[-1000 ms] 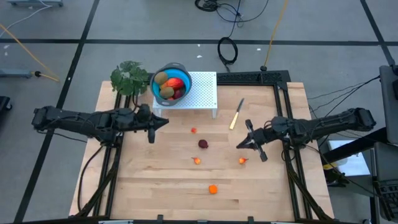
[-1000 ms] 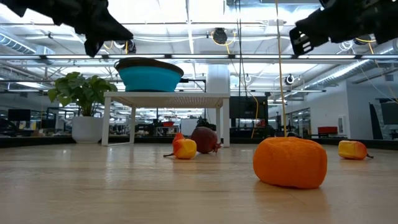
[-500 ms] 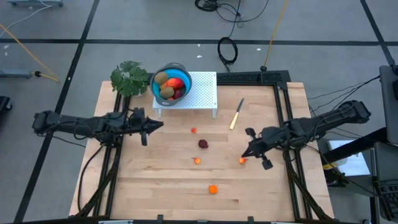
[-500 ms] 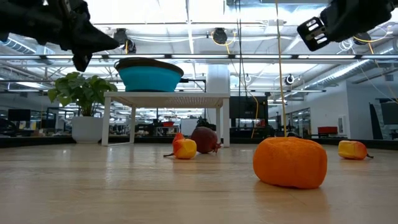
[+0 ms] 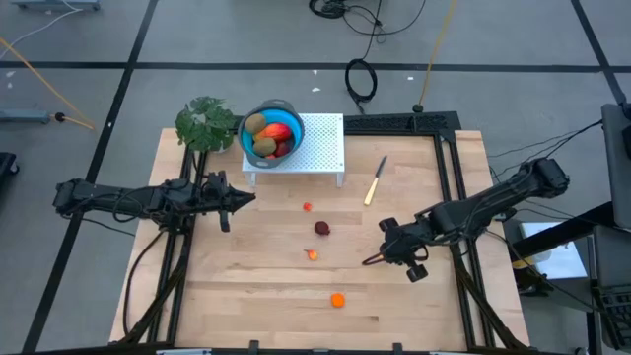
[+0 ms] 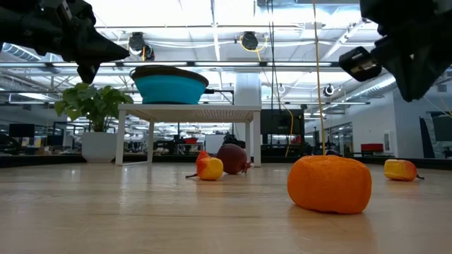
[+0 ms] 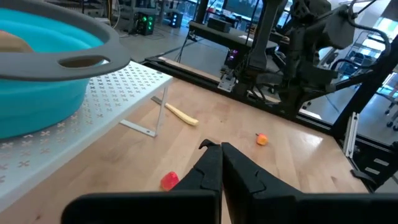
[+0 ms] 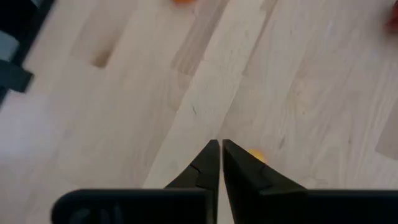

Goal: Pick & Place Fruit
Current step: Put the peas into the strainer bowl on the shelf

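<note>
Five loose fruit on table | right gripper (image 5: 373, 261) fingers together, empty, over small orange-red piece (image 8: 255, 155) | likely light, stiff (may roll); pinch across middle | left gripper (image 5: 250, 196) shut, idle

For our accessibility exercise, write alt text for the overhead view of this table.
Two dark robot arms reach over a wooden table, the left gripper and right gripper shut and empty. A blue bowl of fruit sits on a white stand; small fruit pieces lie loose.
</note>
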Robot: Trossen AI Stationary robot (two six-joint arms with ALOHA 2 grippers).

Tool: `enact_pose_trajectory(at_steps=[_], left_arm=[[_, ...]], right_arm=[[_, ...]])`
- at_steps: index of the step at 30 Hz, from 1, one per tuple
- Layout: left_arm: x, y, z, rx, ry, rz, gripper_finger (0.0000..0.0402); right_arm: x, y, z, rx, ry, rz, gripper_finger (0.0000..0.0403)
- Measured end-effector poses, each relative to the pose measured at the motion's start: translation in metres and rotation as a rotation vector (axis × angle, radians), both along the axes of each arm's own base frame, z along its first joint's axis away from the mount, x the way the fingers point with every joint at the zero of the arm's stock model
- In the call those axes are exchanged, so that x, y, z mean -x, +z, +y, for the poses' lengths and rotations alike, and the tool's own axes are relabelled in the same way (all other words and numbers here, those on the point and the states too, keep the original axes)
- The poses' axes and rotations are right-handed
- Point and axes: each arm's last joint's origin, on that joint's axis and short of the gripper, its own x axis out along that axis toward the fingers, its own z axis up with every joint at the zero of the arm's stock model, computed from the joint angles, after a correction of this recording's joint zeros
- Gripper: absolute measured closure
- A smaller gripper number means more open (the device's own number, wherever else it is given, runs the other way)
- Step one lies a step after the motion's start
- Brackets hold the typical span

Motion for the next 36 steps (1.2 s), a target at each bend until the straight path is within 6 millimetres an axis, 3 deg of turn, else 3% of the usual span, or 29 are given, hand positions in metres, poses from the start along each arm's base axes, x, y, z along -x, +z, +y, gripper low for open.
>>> enact_pose_trajectory(at_steps=[21, 26, 36], left_arm=[[0.000, 0.000, 0.000, 0.002, 0.000, 0.001, 0.0380], [0.000, 0.000, 0.000, 0.002, 0.001, 0.000, 0.0380], [0.000, 0.000, 0.000, 0.002, 0.001, 0.000, 0.0380]], right_arm=[[-0.004, -0.016, -0.007, -0.005, -0.089, 0.069, 0.0180], [-0.001, -0.029, -0.009, 0.002, -0.093, 0.067, 0.0162], [0.003, -0.053, -0.012, 0.010, -0.140, 0.001, 0.0163]])
